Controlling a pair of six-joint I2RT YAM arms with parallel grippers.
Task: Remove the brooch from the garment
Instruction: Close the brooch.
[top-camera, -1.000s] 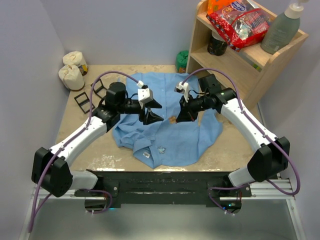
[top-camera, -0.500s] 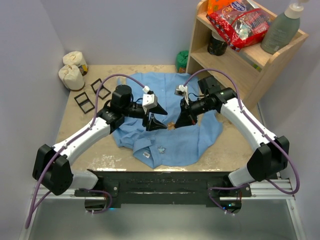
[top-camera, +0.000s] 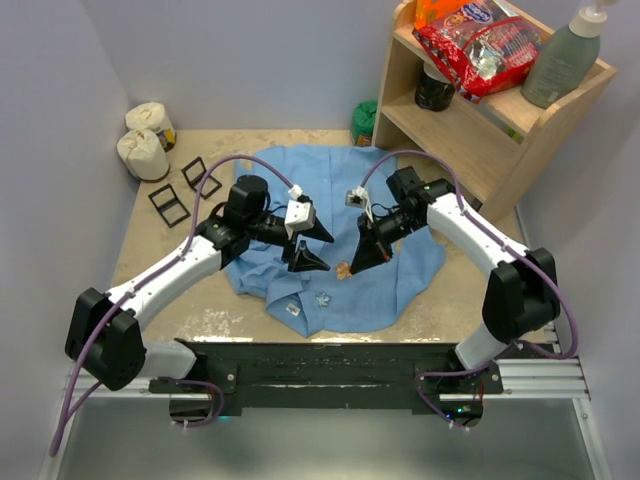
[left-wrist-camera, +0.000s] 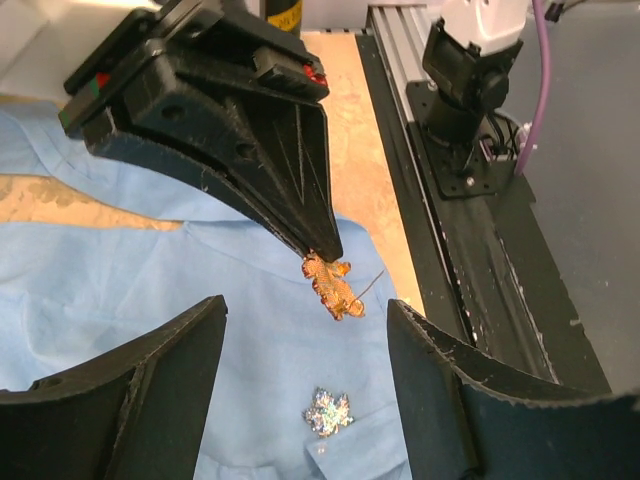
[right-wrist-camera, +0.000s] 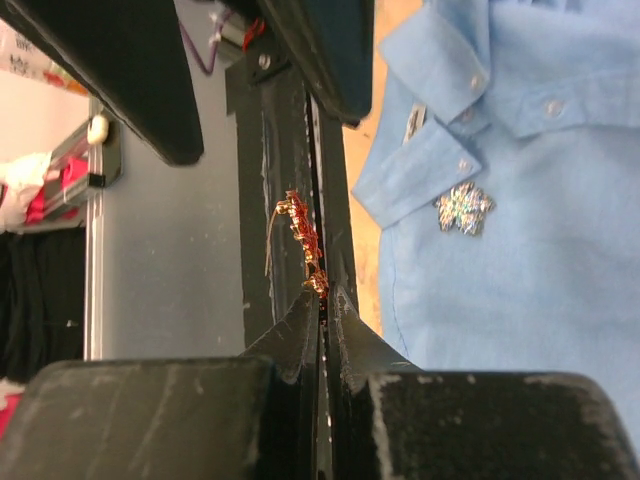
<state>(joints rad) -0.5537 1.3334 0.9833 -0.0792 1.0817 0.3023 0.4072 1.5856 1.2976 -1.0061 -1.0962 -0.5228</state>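
Observation:
The garment (top-camera: 395, 275) is a light-blue button-up shirt spread flat on the table. My right gripper (top-camera: 352, 266) is shut on a small orange-gold brooch (top-camera: 342, 270), which hangs from its tips well above the cloth. The left wrist view shows that brooch (left-wrist-camera: 333, 285) dangling clear of the fabric, its pin wire sticking out. My left gripper (top-camera: 322, 250) hovers open just left of it, holding nothing. A second, silver glittery leaf brooch (left-wrist-camera: 328, 412) sits on the shirt beside the collar (right-wrist-camera: 462, 207).
A wooden shelf (top-camera: 480, 120) at the back right holds a red snack bag (top-camera: 475, 45) and a grey-green bottle (top-camera: 565, 55). Two white rolls (top-camera: 147, 140) and black frames (top-camera: 180, 192) lie at the back left. A green tub (top-camera: 365, 122) stands behind the shirt.
My right gripper has carried the orange-gold brooch toward the near edge of the table. The left gripper has followed the same way, a little to the right, and its jaws have widened slightly.

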